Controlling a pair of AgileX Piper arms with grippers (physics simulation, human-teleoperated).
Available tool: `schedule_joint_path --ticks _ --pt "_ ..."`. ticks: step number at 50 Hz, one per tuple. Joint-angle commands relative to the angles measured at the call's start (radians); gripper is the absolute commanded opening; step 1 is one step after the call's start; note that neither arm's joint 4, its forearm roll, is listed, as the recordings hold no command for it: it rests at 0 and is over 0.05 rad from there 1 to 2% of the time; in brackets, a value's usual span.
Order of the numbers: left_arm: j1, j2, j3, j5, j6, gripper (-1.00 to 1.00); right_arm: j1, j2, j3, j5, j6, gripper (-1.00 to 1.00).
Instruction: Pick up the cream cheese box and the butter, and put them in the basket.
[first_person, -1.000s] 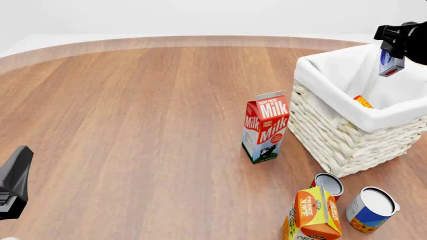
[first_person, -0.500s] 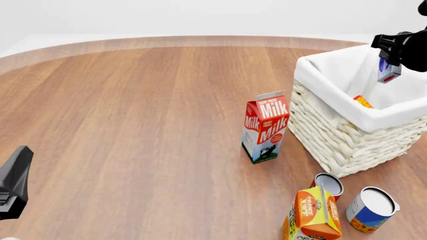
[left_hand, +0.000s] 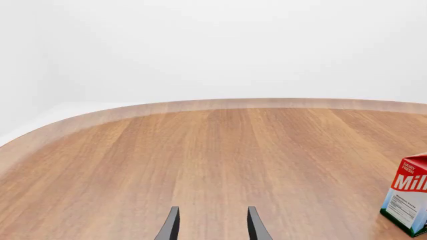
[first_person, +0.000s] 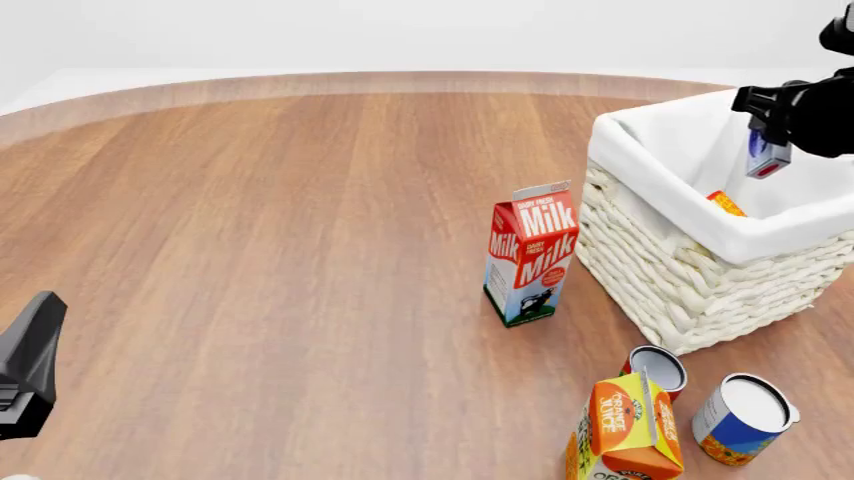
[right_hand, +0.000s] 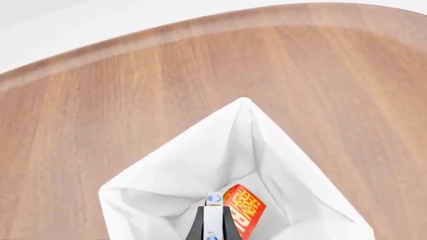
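The cream cheese box (first_person: 765, 156) hangs over the open basket (first_person: 694, 270), held edge-on by my right gripper (first_person: 771, 128), which is shut on it. In the right wrist view the thin box (right_hand: 213, 220) sits between the fingers, above the white liner (right_hand: 200, 165). The butter (right_hand: 243, 210) lies inside the basket, its orange corner (first_person: 725, 203) showing in the front view. My left gripper (left_hand: 211, 225) is open over bare wood at the near left, far from the basket, with only part of it (first_person: 27, 365) visible in the front view.
A milk carton (first_person: 531, 265) stands just left of the basket. Near the front edge stand an orange juice carton (first_person: 625, 428), a small red can (first_person: 655, 368) and a blue-and-yellow can (first_person: 741, 418). The milk carton (left_hand: 408, 200) also shows in the left wrist view.
My right gripper has moved left and down with the cream cheese box, lowering it toward the basket's opening. The left arm has stayed still.
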Motion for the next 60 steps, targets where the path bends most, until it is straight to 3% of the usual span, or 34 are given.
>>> schedule_joint_path --ticks 1,24,25,60 --pt "0.000 0.000 0.000 0.000 0.000 1.00 0.005 0.011 0.002 -0.016 0.006 -1.00" --pt "0.000 0.000 0.000 0.000 0.000 1.00 0.008 0.008 -0.007 -0.004 -0.004 -1.00" --pt "0.000 0.000 0.000 0.000 0.001 1.00 0.015 0.005 -0.007 -0.001 -0.001 1.00" --pt "0.000 0.000 0.000 0.000 0.000 1.00 0.091 -0.138 -0.103 0.147 -0.066 1.00"
